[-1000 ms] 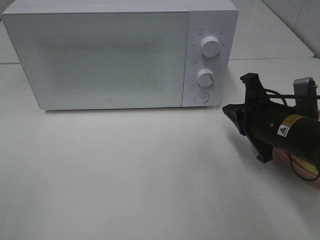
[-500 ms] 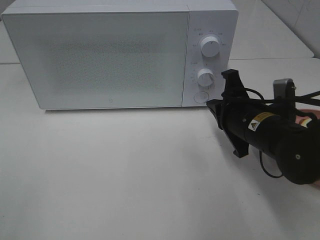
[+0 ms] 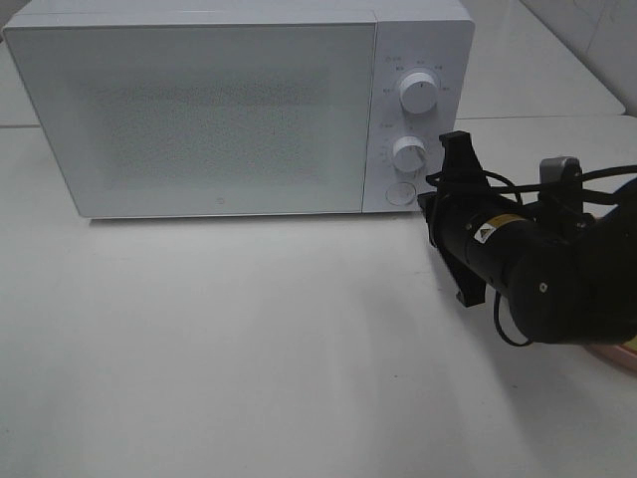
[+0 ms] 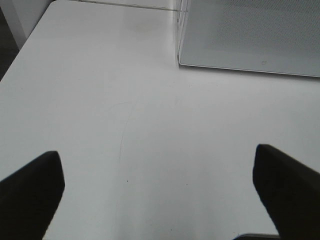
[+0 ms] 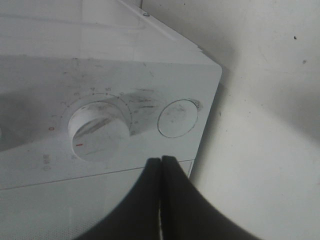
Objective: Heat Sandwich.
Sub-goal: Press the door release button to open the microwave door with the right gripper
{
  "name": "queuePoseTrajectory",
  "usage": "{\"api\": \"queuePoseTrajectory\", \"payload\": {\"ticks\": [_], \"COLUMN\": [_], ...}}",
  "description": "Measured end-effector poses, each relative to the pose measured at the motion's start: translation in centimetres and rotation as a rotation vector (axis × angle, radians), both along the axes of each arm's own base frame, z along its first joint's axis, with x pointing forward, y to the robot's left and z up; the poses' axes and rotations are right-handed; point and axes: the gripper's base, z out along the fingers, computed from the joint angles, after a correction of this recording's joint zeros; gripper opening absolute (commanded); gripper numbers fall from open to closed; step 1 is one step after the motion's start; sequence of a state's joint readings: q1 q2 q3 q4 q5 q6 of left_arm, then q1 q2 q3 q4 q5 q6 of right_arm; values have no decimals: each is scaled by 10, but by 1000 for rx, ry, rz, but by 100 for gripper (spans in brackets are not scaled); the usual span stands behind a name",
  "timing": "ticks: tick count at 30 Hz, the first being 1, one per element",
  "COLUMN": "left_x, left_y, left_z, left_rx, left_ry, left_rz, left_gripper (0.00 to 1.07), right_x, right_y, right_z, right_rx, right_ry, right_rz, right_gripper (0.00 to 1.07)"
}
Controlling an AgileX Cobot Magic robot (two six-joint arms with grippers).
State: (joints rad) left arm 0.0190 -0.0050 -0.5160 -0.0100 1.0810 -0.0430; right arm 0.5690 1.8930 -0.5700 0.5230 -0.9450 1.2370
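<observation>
1. Looking at a big white boxy microwave oven point(image 3: 219, 110) on a plain white table point(image 3: 249, 349), with its door closed.
2. Finding the right black fingers point(image 5: 152, 175) pressed tight together and holding nothing. Tips just in front of the microwave's control panel, close to the flat round white button point(image 5: 177, 118) and near the lower white dial knob point(image 5: 97, 132). Cannot tell whether touching the panel yet.
3. Finding the left black fingers point(image 4: 30, 185) spread wide apart and holding nothing. Hovering over bare table, in front of the microwave's left corner.
4. No sandwich to see in any view. Only a thin edge of a round pink plate point(image 3: 619, 356) peeking out from under the right arm, to the right of the microwave and nearer the front of the table. Probably sitting on that plate, hidden by the arm.
5. Step in hand, at a guess: getting the microwave door open before loading any food.
6. Next, most likely: push the shut tips straight onto the round button and press firmly. Keep clear of the knob beside it. Then pull back to leave room for the door.
</observation>
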Motion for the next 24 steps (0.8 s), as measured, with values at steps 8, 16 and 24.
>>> {"api": "queuePoseTrajectory", "payload": {"ticks": [8, 16, 24], "left_x": [0, 0, 0], "left_y": [0, 0, 0], "left_z": [0, 0, 0], "left_rx": [0, 0, 0], "left_ry": [0, 0, 0], "left_rz": [0, 0, 0], "left_gripper": [97, 97, 97], "right_x": [20, 35, 42], "right_y": [13, 20, 23], "right_z": [-7, -18, -25], "right_rx": [18, 38, 45], "right_ry": [26, 40, 45], "right_rz": [-16, -63, -85], "right_gripper": [0, 1, 2]}}
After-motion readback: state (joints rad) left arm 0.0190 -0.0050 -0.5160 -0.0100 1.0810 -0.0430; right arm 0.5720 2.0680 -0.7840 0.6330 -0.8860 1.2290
